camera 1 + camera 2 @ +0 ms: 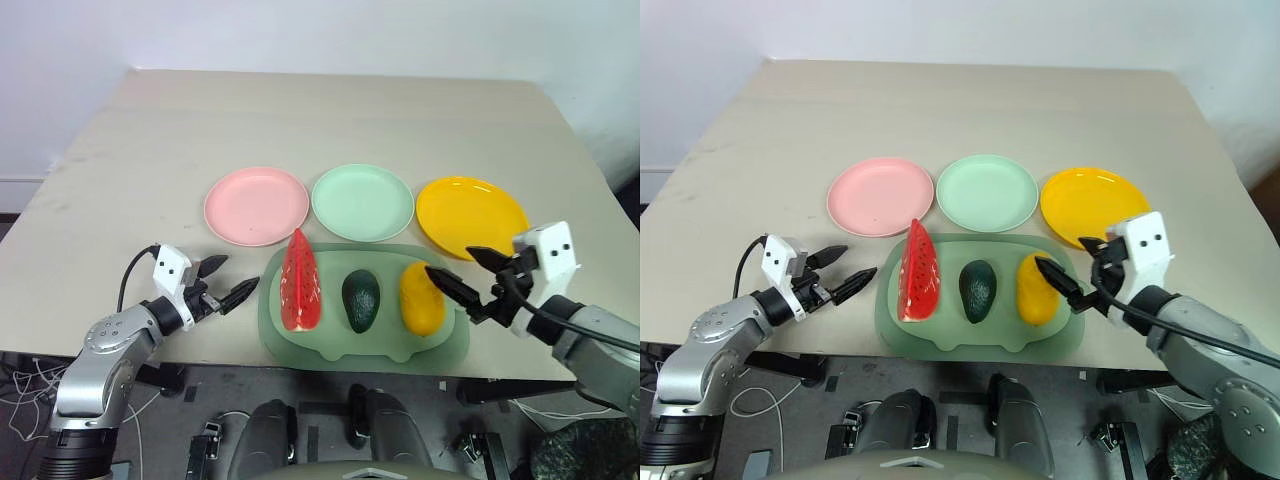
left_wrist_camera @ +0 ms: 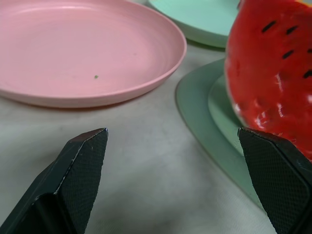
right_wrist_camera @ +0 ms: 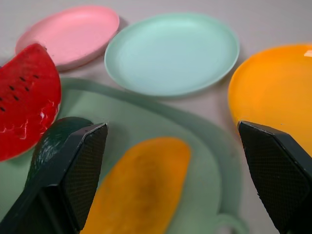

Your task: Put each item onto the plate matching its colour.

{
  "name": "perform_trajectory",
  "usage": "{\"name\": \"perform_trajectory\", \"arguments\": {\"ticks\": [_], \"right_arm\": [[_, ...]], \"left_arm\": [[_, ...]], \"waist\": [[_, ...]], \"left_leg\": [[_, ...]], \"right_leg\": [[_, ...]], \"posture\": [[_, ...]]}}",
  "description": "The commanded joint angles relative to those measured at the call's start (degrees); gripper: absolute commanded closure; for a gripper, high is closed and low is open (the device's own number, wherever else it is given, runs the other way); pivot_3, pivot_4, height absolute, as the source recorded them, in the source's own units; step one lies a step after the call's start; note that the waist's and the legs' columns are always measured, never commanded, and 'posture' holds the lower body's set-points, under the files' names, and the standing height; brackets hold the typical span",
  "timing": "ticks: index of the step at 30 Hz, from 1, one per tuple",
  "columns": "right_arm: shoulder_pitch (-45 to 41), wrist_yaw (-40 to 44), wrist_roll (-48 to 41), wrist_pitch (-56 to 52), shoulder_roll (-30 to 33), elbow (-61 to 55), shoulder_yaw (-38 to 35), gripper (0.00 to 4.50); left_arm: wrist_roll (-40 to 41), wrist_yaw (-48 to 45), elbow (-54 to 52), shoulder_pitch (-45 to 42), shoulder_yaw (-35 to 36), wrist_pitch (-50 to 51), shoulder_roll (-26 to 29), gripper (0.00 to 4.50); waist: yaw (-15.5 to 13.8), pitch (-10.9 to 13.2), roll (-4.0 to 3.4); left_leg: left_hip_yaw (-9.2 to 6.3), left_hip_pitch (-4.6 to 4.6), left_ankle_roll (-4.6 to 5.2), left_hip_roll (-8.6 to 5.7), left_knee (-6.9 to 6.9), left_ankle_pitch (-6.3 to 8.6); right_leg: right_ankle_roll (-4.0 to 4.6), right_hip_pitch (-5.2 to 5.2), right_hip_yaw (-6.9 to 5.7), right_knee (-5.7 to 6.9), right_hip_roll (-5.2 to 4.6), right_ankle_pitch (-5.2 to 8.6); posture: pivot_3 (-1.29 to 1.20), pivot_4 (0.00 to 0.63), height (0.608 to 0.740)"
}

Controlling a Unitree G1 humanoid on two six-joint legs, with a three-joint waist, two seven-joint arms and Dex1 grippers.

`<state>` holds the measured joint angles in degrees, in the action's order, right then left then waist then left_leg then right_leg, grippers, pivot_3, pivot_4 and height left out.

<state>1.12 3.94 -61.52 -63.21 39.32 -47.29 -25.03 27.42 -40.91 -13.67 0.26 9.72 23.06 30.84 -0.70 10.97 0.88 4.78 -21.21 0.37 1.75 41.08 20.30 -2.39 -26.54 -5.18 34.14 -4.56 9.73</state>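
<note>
Right gripper (image 1: 458, 268) — jaws wide, empty — probably should straddle the yellow mango (image 1: 421, 297) mid-body before closing.

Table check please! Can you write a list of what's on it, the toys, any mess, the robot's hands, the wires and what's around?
Surface: beige table, marks near its left edge.
Job's things: watermelon slice, avocado and mango all on the green tray; pink plate, mint plate, yellow plate bare.
Clutter: nothing seen.
Grippers: left gripper open beside the tray; right gripper open near the mango; both empty.
Cables: black cable on left wrist; wires on floor.
Surroundings: white wall.
</note>
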Motion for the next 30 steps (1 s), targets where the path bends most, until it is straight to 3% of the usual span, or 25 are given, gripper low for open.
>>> {"name": "perform_trajectory", "arguments": {"ticks": [1,10,18,22,26,30], "right_arm": [[-1.20,-7.14,-2.96,-3.55,0.37,-1.72,1.85,0.00],[-3.66,-20.09,-13.58,-5.52,0.44,2.02,6.52,0.00],[-7.03,-24.18,-10.00,-7.76,0.74,6.06,16.03,0.00],[-7.94,-24.12,-8.83,-7.74,0.54,7.12,16.59,0.00],[-8.63,-23.08,-9.49,-7.40,1.54,6.61,15.22,1.18],[-12.74,-20.30,-8.36,-6.31,4.36,7.39,13.57,1.29]], "left_arm": [[-0.07,-0.54,-0.54,-0.35,-0.01,-1.29,-0.07,0.03],[0.20,-0.03,-1.39,-0.01,0.17,-0.80,-0.73,0.03],[0.10,1.02,-2.14,0.49,0.68,-0.69,-1.68,0.03],[0.14,1.60,-2.49,0.88,1.26,-0.85,-1.72,0.03],[0.09,1.68,-2.25,0.88,1.53,-1.07,-1.45,0.00],[-0.02,1.88,-1.78,0.21,1.48,-1.21,-1.55,0.00]], "waist": [[-0.07,0.00,0.00],[-0.02,-0.01,0.01],[0.00,-0.01,0.02],[-0.06,-0.01,0.02],[-0.06,-0.01,0.02],[-0.02,-0.01,0.02]], "left_leg": [[0.00,0.00,0.00,0.00,0.00,0.00],[-0.01,-0.04,0.00,-0.01,0.00,0.00],[-0.01,-0.05,0.01,-0.01,0.01,0.00],[-0.02,-0.08,0.01,0.00,0.00,0.00],[-0.01,-0.10,0.02,0.00,0.01,0.01],[-0.01,-0.09,0.02,0.00,0.01,0.01]], "right_leg": [[0.01,0.00,0.00,-0.01,0.00,0.00],[0.01,-0.02,0.00,-0.01,0.00,0.01],[0.00,-0.01,0.00,-0.02,-0.01,0.00],[0.00,-0.06,0.00,-0.02,0.00,0.00],[-0.13,-0.06,0.00,-0.03,-0.01,-0.07],[-0.11,-0.07,0.00,-0.03,-0.01,-0.06]], "posture": [[0.00,0.150,0.740],[0.00,0.150,0.740],[0.00,0.150,0.740],[0.00,0.150,0.740],[0.00,0.150,0.740],[0.00,0.150,0.740]]}}
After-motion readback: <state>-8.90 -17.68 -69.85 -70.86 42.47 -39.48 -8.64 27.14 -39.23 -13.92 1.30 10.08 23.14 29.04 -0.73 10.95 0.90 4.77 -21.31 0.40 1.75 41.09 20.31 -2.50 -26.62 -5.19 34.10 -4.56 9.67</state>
